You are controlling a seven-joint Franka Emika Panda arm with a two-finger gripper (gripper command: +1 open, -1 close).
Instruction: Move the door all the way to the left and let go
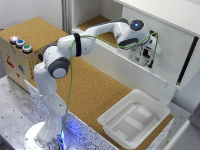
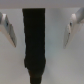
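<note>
The door [image 1: 170, 42] is a large flat white panel on the cabinet front at the exterior view's right, with a dark vertical strip [image 1: 187, 60] along its right edge. My gripper [image 1: 146, 54] is right up against the panel's face and hides the handle in that view. The wrist view shows the black handle [image 2: 35, 42] as a dark upright bar against the white door [image 2: 55, 60]. My gripper [image 2: 40, 27] is open, and its two fingers [image 2: 74, 27] stand on either side of the handle with a gap to it.
A white plastic tray [image 1: 135, 117] sits on the cork tabletop [image 1: 90, 85] below the door. A cork-covered box with coloured buttons [image 1: 20, 47] stands at the exterior view's left. The open cabinet compartment [image 1: 97, 24] lies left of the door.
</note>
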